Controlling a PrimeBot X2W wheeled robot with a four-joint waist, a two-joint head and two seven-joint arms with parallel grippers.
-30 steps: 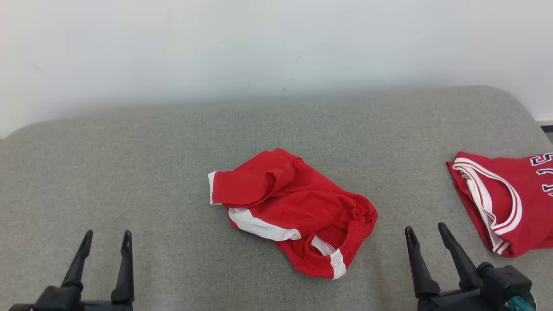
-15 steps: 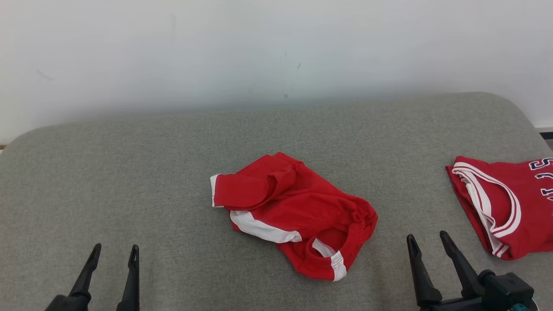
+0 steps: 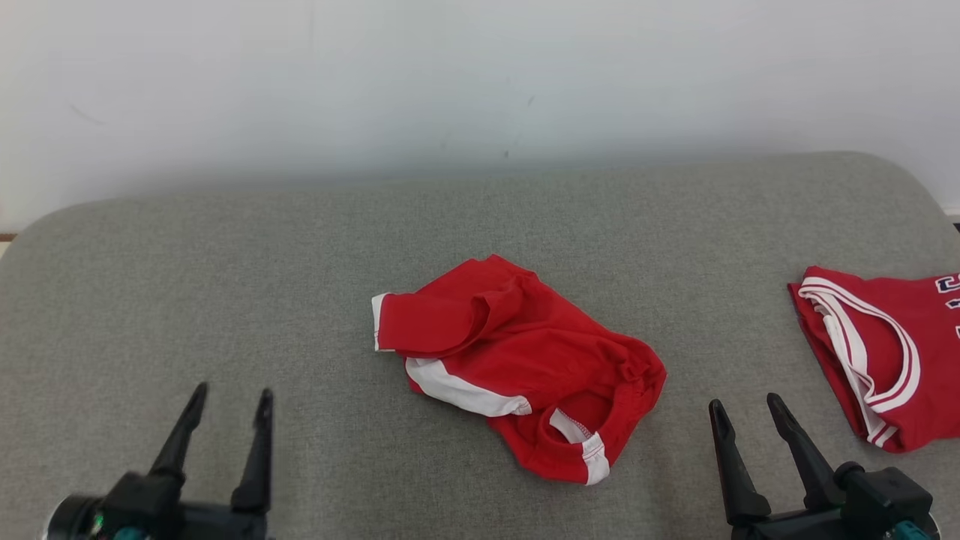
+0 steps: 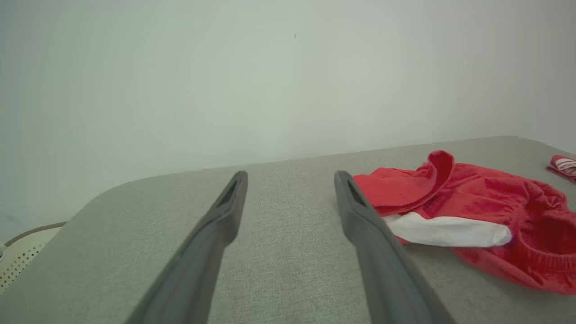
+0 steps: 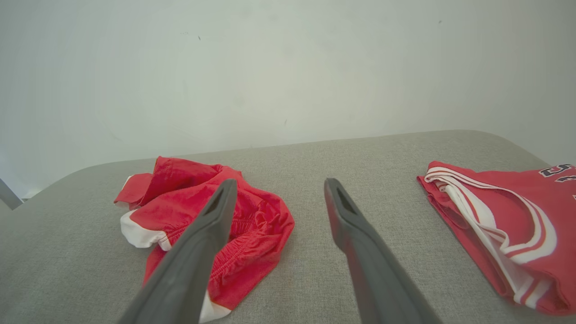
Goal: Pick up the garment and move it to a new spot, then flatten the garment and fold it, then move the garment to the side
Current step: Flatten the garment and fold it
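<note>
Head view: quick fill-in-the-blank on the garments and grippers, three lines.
The crumpled shorts are ____ with white trim.
In the head view the jersey lies to the shorts' ____.
The left gripper and right gripper both stand ____, holding nothing.
Missing words: red; right; open.

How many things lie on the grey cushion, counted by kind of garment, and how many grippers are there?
Crumpled red shorts with white trim: 1
Folded red jersey with white trim: 1
Grippers, both open and holding nothing: 2 (left gripper, right gripper)
Total: 4
</note>
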